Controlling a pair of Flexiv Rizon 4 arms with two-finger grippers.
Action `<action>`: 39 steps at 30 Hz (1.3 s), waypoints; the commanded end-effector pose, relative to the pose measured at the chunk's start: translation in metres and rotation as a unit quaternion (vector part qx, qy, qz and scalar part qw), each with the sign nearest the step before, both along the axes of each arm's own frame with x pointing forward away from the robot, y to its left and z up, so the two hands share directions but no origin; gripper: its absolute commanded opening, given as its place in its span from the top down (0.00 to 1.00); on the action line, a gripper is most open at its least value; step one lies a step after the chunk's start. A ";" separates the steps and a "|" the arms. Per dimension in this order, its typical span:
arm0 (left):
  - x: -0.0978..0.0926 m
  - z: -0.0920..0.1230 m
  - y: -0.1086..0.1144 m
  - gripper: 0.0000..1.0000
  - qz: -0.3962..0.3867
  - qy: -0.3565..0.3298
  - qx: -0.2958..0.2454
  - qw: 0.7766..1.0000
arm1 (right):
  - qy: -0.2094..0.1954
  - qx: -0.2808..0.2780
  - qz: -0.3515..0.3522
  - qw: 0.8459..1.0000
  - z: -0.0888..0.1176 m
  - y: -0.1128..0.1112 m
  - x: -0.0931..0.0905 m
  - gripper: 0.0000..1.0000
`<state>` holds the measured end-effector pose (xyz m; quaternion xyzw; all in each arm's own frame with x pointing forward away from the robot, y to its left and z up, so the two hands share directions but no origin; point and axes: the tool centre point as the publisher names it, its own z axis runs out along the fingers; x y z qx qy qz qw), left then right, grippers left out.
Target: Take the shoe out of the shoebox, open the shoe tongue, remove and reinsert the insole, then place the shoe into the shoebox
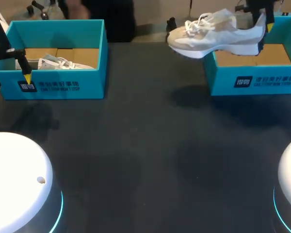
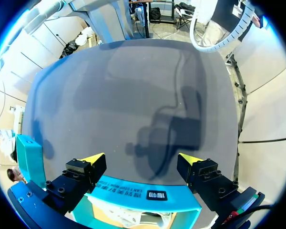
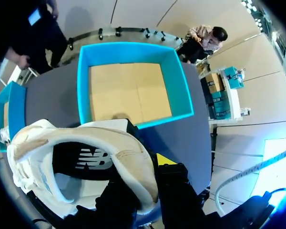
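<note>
Worktop point(image 1: 150, 155), dark and plain, carried two turquoise shoeboxes well apart at its far side. The left shoebox point(image 1: 58, 85) held a second shoe point(image 1: 58, 62), pale and laced, lying on its brown floor. The right shoebox point(image 1: 262, 80) showed its brown cardboard floor in both the head view and the right wrist view. The white shoe point(image 1: 218, 36) hung in the air, clear of the worktop. Its heel was above the near left part of the right shoebox, and its toe pointed out past that box's left wall toward the middle of the worktop. The right jaws were clamped on the shoe at the heel collar. One yellow fingertip point(image 3: 164, 160) showed outside the collar, while the other finger was hidden by the shoe. The left jaws stood wide apart and gripped nothing, hanging over the front wall of the left shoebox near its left corner, their yellow fingertips point(image 2: 93, 158) on either side of the printed panel.
</note>
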<state>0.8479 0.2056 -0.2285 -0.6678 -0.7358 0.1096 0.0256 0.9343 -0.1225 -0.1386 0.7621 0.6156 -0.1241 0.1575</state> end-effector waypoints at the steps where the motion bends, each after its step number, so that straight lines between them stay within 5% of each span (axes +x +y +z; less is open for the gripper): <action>1: 0.000 0.000 0.000 0.00 0.000 0.000 0.001 1.000 | -0.012 -0.007 -0.003 1.000 0.001 0.017 -0.023 1.00; 15: 0.000 0.000 0.000 0.00 0.000 0.000 0.001 1.000 | 0.000 -0.002 -0.045 0.999 -0.011 0.083 -0.091 1.00; 29: 0.000 0.000 0.000 0.00 0.000 0.000 0.001 1.000 | 0.027 -0.003 -0.064 0.998 -0.021 0.127 -0.143 1.00; 39: 0.000 0.000 0.000 0.00 0.000 0.000 0.001 1.000 | 0.028 -0.015 -0.067 0.997 -0.022 0.130 -0.149 1.00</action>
